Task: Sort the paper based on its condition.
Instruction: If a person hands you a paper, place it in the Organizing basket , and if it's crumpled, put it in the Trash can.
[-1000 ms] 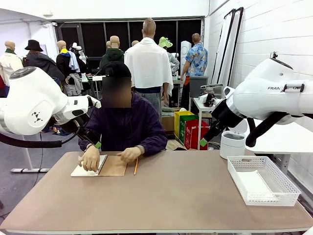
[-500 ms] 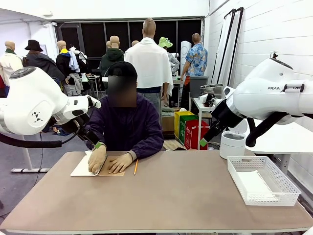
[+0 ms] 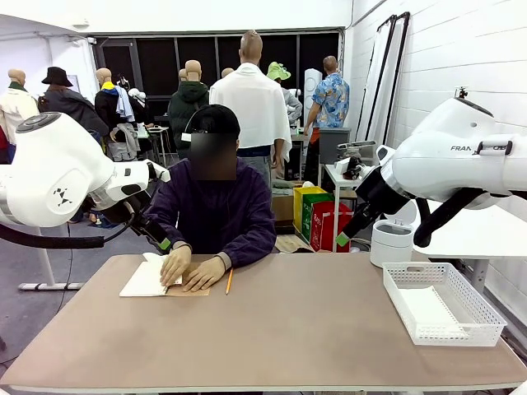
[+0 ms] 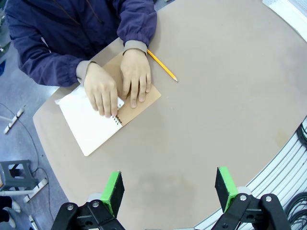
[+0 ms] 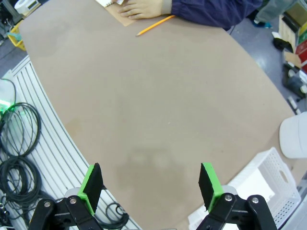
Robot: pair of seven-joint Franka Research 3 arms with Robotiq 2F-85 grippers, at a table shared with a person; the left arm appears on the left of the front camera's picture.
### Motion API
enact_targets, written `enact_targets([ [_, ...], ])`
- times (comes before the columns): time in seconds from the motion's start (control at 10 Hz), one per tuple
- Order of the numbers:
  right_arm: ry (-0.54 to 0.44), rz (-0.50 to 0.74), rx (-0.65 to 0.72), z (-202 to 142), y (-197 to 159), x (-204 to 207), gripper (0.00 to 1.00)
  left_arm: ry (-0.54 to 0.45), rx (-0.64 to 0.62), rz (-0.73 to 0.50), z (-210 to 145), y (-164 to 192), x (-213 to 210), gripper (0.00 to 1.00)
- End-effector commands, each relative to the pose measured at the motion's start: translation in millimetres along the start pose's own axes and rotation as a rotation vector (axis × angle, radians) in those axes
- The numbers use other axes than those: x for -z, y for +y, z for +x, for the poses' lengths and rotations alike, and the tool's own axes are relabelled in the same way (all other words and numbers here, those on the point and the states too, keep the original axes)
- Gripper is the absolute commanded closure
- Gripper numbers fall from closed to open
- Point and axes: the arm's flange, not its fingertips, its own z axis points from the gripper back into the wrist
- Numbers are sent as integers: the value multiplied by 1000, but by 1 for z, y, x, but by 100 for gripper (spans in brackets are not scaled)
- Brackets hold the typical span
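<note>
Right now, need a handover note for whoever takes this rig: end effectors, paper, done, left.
Left end effector: open, empty, raised over the table.
Right end effector: open, empty, raised over the table's near edge.
Paper: a white page lies in the open notebook at the far left. Both of the person's hands press on the notebook. A pencil lies beside it.
The white basket sits at the table's right; I cannot tell if a sheet lies in it.
Done: nothing I can confirm as sorted.
Left: probably wait for a loose sheet from the person, then sort it by condition.
</note>
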Motion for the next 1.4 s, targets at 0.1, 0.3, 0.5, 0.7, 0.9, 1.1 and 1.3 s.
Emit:
enact_targets([
  [0.1,-2,2,-4,0,1,-1,0,3,-2,-2,-1,1,0,0],
  [0.3,-2,2,-4,0,1,-1,0,3,-2,-2,-1,1,0,0],
  [0.5,-2,2,-4,0,1,-1,0,3,-2,-2,-1,1,0,0],
  [0.7,-2,2,-4,0,1,-1,0,3,-2,-2,-1,1,0,0],
  [0.9,-2,2,-4,0,1,-1,0,3,-2,-2,-1,1,0,0],
  [1.1,-2,2,-4,0,1,-1,0,3,-2,-2,-1,1,0,0],
  [1.3,-2,2,-4,0,1,-1,0,3,-2,-2,-1,1,0,0],
])
